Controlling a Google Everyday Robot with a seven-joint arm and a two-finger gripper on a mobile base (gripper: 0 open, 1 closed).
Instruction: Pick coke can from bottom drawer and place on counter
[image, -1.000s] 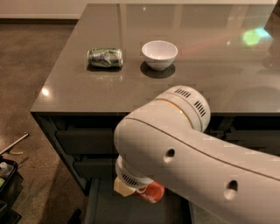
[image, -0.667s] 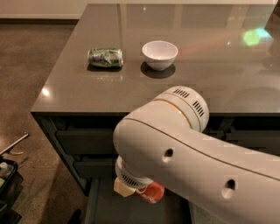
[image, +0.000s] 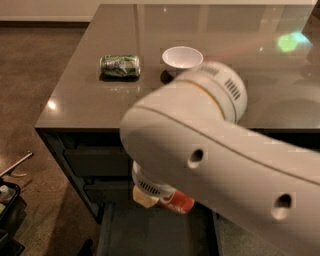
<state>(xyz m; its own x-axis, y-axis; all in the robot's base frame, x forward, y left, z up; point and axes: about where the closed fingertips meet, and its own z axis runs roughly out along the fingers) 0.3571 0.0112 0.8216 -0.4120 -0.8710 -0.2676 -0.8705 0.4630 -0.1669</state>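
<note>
Your arm (image: 215, 150) had swung upward since a second ago. Its rounded elbow joint, which earlier sat below the white bowl (image: 182, 56), now reached up against the bowl's lower edge in the upper middle of the frame and covered more of the counter (image: 75, 100).

Your gripper (image: 152, 196) sat low in the centre of the frame, mostly tucked under the arm's wrist end, and it had risen with the arm. It was clamped on the coke can (image: 176, 203). The can hung tilted just right of the gripper, red side and white lettering toward the camera. It was higher than before, over the open bottom drawer (image: 150, 232) and below the counter's front edge.

The drawer stood pulled out at the bottom of the frame, as it had been. The green-and-silver can (image: 120, 65) lay on its side on the counter at upper left, just left of the bowl, and neither of them had moved.
</note>
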